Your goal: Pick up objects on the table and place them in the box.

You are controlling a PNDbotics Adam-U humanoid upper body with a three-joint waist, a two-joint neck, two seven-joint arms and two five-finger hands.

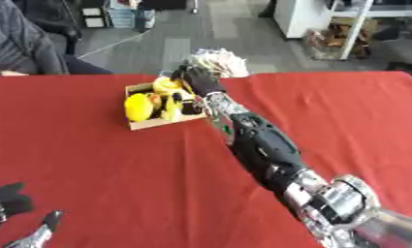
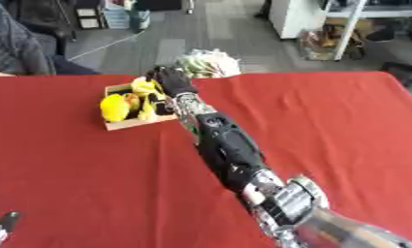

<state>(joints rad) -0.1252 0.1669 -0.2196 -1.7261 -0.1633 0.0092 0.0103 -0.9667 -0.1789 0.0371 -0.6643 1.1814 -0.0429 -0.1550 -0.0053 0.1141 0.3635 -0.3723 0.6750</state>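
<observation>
In the shallow brown cardboard box (image 1: pixel 146 123) near the far edge of the red-clothed desk (image 1: pixel 90 164) lie several yellow rounded objects (image 1: pixel 139 106). The right hand (image 1: pixel 197 80) reaches over the box's far corner, apparently delivering an item; its fingers can just be made out. The left hand (image 1: pixel 7 203) hovers open, idle, at the lower left corner.

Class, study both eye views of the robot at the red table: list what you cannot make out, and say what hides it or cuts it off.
- Right hand: blurred over the box; whether its fingers hold anything cannot be told.
- Yellow objects in the box: blurred, kinds unclear; the hand covers some.
- Pale bundle at the table's far edge: blurred, partly behind the hand.
- Left hand: cut off by the left eye view's lower left corner.
</observation>
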